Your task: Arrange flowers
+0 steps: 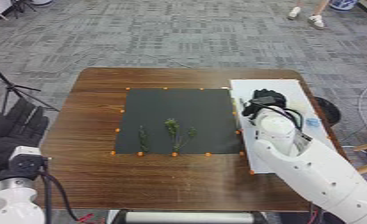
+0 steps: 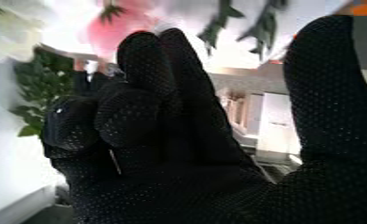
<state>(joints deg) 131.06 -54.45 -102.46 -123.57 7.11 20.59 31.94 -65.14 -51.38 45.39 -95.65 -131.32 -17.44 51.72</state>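
Observation:
In the head view, green stems (image 1: 172, 131) lie apart on the dark mat (image 1: 184, 107). My right hand (image 1: 266, 99) is over the white board (image 1: 261, 162) on the table's right side. My left hand (image 1: 15, 132) is spread open beyond the table's left edge, holding nothing. In the right wrist view, my right hand (image 2: 179, 175) has its thumb and some fingers straight and apart, while others are bent, with nothing between them. Past the fingertips are a pink flower (image 2: 117, 32), a pale flower (image 2: 12, 37) and green leaves (image 2: 39, 90).
Small orange markers (image 1: 174, 154) line the mat's edges on the brown wooden table (image 1: 162, 185). A dark round bin (image 1: 329, 111) stands beyond the table's right edge, beside my right arm. A black stand (image 1: 12, 86) is on the floor at the left.

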